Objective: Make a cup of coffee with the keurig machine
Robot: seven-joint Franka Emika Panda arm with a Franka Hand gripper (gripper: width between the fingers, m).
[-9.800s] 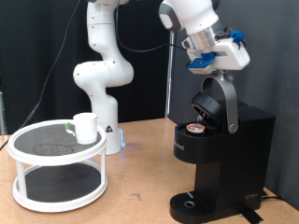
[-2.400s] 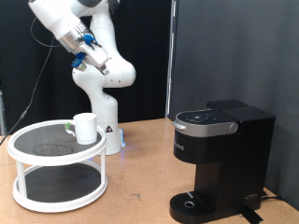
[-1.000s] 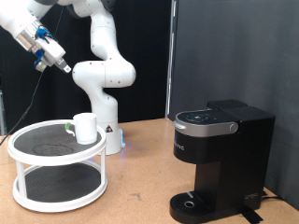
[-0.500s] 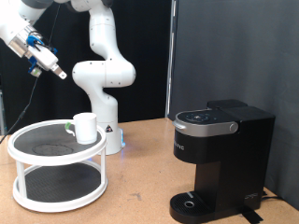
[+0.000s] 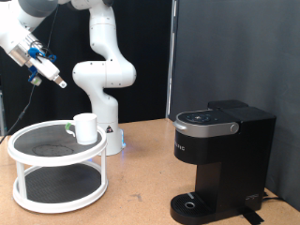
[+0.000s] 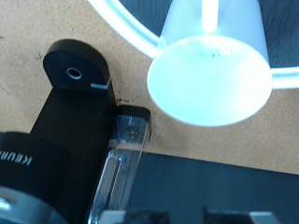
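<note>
The white cup (image 5: 85, 127) stands upright on the top tier of a white round stand (image 5: 28, 150) at the exterior view's left. The black keurig machine (image 5: 220, 159) stands at the right with its lid down; nothing sits on its round drip base (image 5: 192, 202). My gripper (image 5: 56, 81) hangs high at the upper left, above and to the left of the cup, well apart from it, with nothing seen in it. The wrist view looks down on the machine (image 6: 37, 163) and its drip base (image 6: 75, 70); my fingers do not show clearly there.
A small green mark shows at the cup's handle. The arm's white base (image 5: 105, 94) stands behind the stand. A silvery pole (image 5: 172, 56) rises behind the machine.
The machine's lid, open with a pod inside earlier, is now shut. My gripper has swung from the machine to the far left and is lowering slightly above the stand.
</note>
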